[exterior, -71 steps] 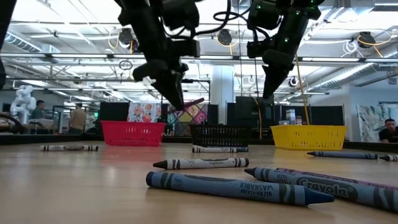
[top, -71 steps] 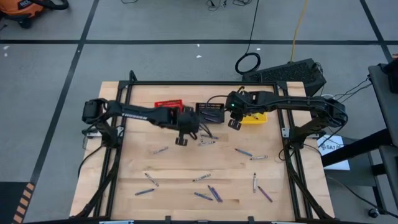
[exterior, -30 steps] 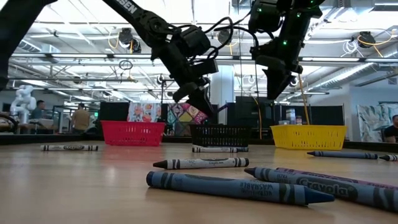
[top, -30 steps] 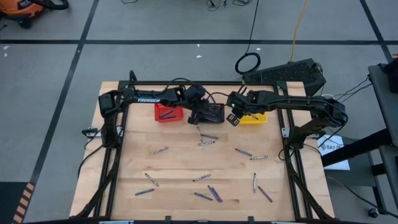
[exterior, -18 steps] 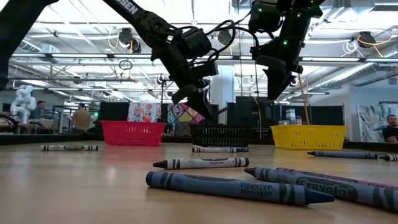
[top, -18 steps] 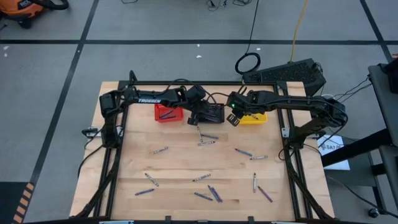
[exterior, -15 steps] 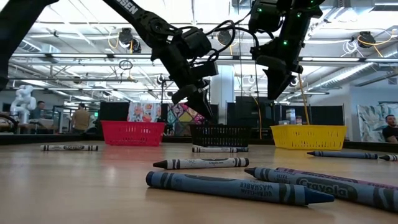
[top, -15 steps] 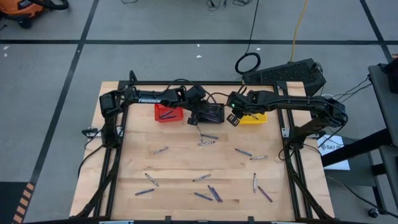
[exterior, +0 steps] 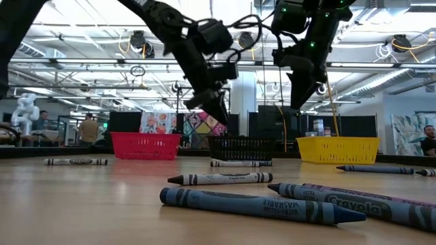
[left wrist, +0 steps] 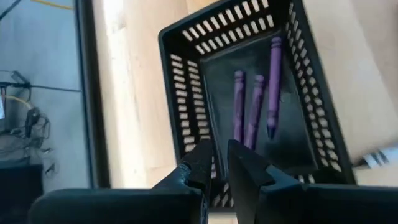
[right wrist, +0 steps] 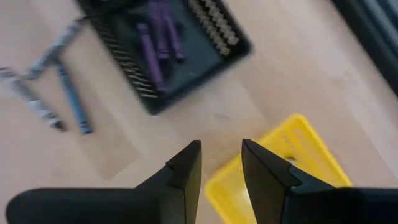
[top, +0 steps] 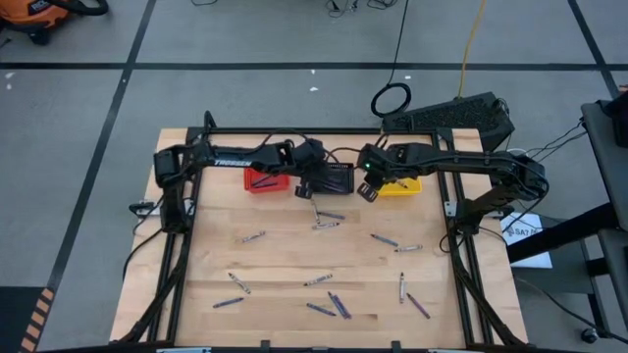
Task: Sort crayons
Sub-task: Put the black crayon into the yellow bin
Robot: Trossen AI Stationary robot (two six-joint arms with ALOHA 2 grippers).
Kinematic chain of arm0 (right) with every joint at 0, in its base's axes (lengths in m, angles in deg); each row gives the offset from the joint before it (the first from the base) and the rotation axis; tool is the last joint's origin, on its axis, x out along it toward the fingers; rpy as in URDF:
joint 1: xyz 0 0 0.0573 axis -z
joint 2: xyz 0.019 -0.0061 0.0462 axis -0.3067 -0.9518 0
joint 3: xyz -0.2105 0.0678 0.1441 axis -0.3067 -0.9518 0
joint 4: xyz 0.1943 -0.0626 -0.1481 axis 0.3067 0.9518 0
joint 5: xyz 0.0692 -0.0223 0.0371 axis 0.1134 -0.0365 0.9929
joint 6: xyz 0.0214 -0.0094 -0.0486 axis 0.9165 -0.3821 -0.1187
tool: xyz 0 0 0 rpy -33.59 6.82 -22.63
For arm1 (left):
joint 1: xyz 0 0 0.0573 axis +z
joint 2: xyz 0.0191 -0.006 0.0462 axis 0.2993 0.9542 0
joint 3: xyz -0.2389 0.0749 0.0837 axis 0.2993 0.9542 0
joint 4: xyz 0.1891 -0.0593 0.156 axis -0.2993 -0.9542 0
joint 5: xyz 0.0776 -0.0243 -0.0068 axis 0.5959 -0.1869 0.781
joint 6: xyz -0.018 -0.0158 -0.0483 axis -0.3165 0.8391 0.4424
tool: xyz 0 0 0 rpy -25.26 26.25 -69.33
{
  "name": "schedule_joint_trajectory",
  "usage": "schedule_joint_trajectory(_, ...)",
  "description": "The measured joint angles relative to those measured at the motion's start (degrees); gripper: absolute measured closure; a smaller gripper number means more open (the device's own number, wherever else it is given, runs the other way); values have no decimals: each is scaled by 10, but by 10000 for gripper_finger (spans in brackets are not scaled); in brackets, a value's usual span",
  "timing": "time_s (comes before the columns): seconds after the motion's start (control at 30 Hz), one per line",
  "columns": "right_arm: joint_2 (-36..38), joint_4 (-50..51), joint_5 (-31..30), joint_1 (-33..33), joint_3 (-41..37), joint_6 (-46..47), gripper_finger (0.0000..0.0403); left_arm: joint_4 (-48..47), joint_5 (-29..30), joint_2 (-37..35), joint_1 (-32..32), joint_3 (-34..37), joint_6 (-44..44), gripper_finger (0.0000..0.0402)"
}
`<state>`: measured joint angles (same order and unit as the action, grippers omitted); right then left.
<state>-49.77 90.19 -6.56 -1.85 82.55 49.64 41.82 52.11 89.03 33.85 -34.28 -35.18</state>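
Pale wooden table (top: 285, 255) on grey floor. Left gripper (left wrist: 219, 163), fingers nearly closed and empty, hangs over the slotted black basket (left wrist: 184, 74) holding three purple crayons (left wrist: 255, 112). Right gripper (right wrist: 221, 158), slightly parted and empty, hovers beside the yellow basket (right wrist: 273, 180).

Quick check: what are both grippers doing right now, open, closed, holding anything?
Left gripper: jaws nearly shut, holding nothing, over the black basket.
Right gripper: jaws open, empty, above the yellow basket.
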Motion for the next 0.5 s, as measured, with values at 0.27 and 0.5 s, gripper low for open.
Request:
schedule_joint_trajectory(0.27, 0, -83, 105, -19, 0, -85, 300, -90, 4, -91, -34, 0, 74, 356)
schedule_joint_trajectory(0.5, -8, -137, 118, -55, 0, -161, 300, -186, 5, -164, -62, 0, 136, 356)
